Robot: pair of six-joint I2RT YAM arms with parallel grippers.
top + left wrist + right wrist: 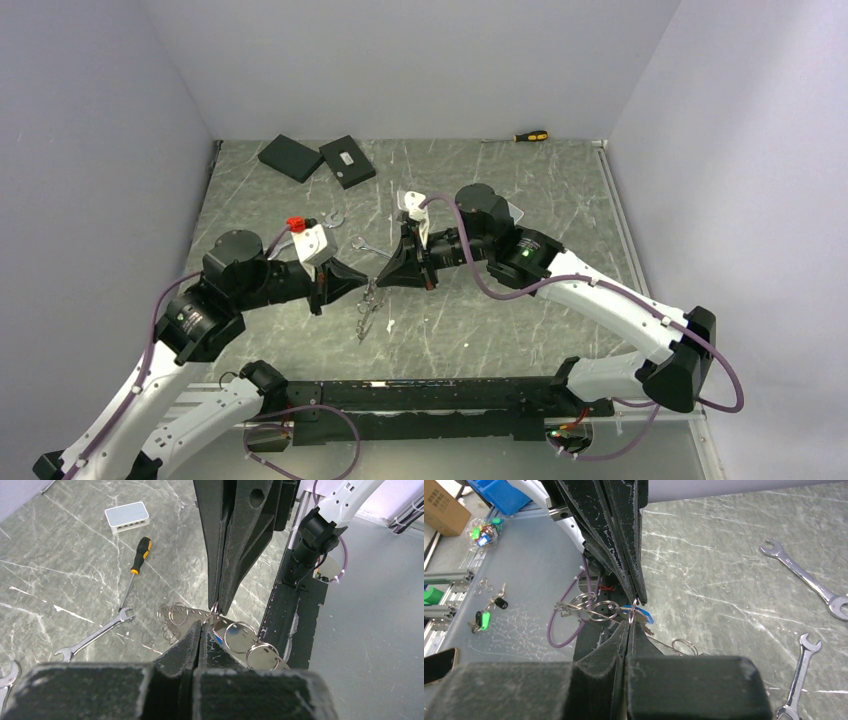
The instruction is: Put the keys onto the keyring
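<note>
While our left hand (200,626) and right hand (630,627) pinch shut on the keyring bunch (235,639) between them, we judge threading underway, needing careful twisting.

table (60,555): smooth, marbled | screwdriver handle (141,554): glossy plastic | jaws: matt black

The right gripper (629,626) reaches up from the bottom edge with its fingers pressed together, the tip pinching a bunch of wire rings (596,609) that hangs clear of the table (724,555). The left gripper (638,599) comes down from above, also closed, its tip on the same bunch just beside a blue tag (643,614). On the grey marbled surface to the right lie an upper spanner (802,579) and a lower spanner (798,677), apart from each other. A purple cable (553,625) loops at the left.
</note>
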